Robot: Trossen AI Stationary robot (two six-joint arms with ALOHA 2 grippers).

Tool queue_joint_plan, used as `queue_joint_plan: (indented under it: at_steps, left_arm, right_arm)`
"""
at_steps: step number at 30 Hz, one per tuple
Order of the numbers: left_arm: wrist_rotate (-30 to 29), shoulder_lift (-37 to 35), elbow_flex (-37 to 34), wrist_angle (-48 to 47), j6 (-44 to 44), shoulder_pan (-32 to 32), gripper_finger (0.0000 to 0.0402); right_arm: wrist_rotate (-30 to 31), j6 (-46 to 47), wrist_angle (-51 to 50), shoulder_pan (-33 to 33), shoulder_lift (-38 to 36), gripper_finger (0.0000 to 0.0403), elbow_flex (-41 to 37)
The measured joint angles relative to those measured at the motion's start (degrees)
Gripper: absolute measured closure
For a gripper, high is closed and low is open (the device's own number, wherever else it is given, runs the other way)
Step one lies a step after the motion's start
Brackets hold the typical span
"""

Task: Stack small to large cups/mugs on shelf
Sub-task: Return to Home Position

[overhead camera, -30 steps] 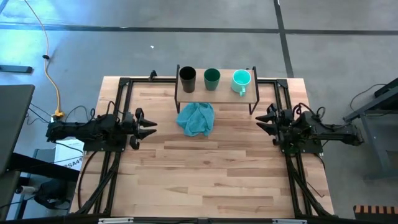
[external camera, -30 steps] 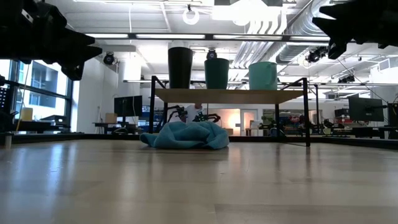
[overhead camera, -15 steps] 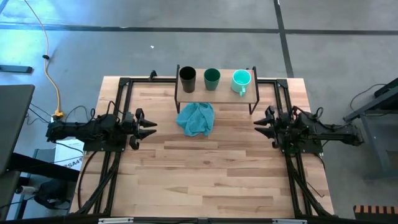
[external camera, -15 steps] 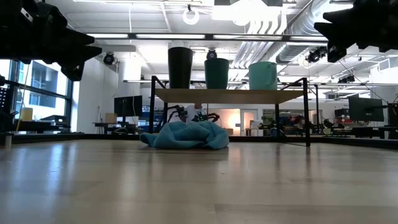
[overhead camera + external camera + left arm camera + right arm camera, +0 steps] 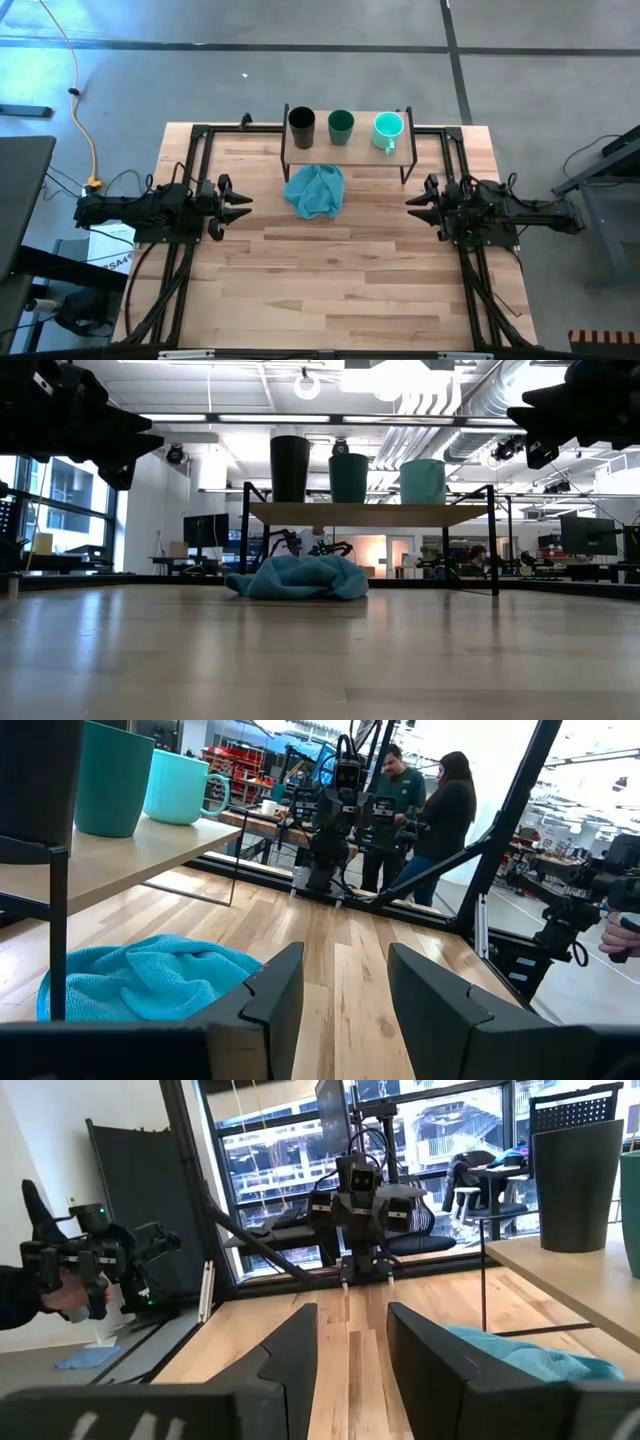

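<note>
Three cups stand in a row on the low shelf (image 5: 350,152) at the table's far side: a black cup (image 5: 301,125) on the left, a dark teal-green cup (image 5: 341,125) in the middle, a light turquoise mug (image 5: 388,129) with a handle on the right. They also show in the low view: the black cup (image 5: 289,468), the teal-green cup (image 5: 349,477), the mug (image 5: 423,481). My left gripper (image 5: 240,204) is open and empty at the table's left. My right gripper (image 5: 414,203) is open and empty at the table's right.
A crumpled blue-teal cloth (image 5: 314,191) lies on the table just in front of the shelf, partly under it (image 5: 298,576). Dark frame rails (image 5: 190,160) run along the table's left and right sides. People stand in the room beyond (image 5: 420,815).
My right gripper has moved down a little, staying open. The cups, the cloth and my left gripper have kept still.
</note>
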Motion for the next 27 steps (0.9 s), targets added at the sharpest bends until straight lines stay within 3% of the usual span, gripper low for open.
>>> queue_joint_plan:
  at_steps: [19,21,27]
  left_arm:
    - [0.0,0.0,0.0,0.0,0.1,0.0,0.0266]
    - [0.0,0.0,0.0,0.0,0.1,0.0,0.0266]
    - [0.0,0.0,0.0,0.1,0.1,0.0,0.0266]
  right_arm:
    - [0.8,-4.9,1.8,0.2,0.0,0.0291,-0.4]
    - [0.7,-4.8,8.5,1.2,0.0,0.0291,-3.4]
    - [5.2,-5.5,9.7,6.0,0.8,0.0291,-4.2]
